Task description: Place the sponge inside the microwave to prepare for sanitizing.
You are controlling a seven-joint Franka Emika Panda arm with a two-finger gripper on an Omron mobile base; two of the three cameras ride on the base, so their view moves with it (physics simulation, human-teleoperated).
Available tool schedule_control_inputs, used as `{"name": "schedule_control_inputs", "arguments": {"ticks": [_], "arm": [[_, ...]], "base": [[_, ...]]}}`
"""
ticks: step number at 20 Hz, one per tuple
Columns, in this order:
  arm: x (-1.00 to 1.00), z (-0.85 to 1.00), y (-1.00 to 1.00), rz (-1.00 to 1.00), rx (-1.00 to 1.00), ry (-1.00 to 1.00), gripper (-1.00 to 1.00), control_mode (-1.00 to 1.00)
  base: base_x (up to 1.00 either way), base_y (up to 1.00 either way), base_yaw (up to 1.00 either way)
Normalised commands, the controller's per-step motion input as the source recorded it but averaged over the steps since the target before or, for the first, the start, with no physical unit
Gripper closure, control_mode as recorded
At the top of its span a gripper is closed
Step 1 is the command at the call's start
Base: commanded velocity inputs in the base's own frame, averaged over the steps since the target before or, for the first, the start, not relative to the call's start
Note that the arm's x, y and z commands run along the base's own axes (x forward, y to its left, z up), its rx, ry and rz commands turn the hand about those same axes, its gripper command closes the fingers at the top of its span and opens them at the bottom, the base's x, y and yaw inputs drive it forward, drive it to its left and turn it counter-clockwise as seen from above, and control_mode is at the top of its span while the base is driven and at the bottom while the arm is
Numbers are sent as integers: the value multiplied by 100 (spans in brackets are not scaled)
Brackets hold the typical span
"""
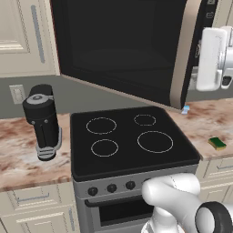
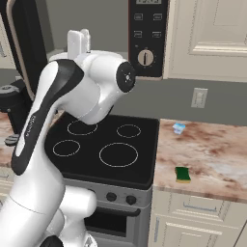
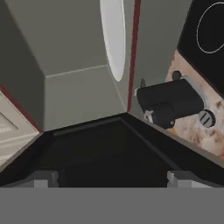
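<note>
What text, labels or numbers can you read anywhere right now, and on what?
No text is readable.
Microwave control panel: display and small button markings at the top, too small and blurred to read.
Knob on that panel: a pointer line, no numbers legible.
Stove knobs: no markings.
Coffee machine: no label.
</note>
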Motion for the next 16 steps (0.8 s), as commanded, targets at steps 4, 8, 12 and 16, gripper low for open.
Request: {"name": "schedule_control_inputs", "arguments": {"ticks": [4, 8, 12, 16], "arm": [[0, 0, 22, 18, 25, 15, -100, -100], [3, 0, 34, 17, 19, 5, -100, -100], [10, 0, 33, 18, 14, 0, -100, -100], [-2, 1, 25, 23, 11, 0, -100, -100]], "base": [[0, 0, 0], [0, 0, 0], [0, 0, 0], [0, 0, 0]]}}
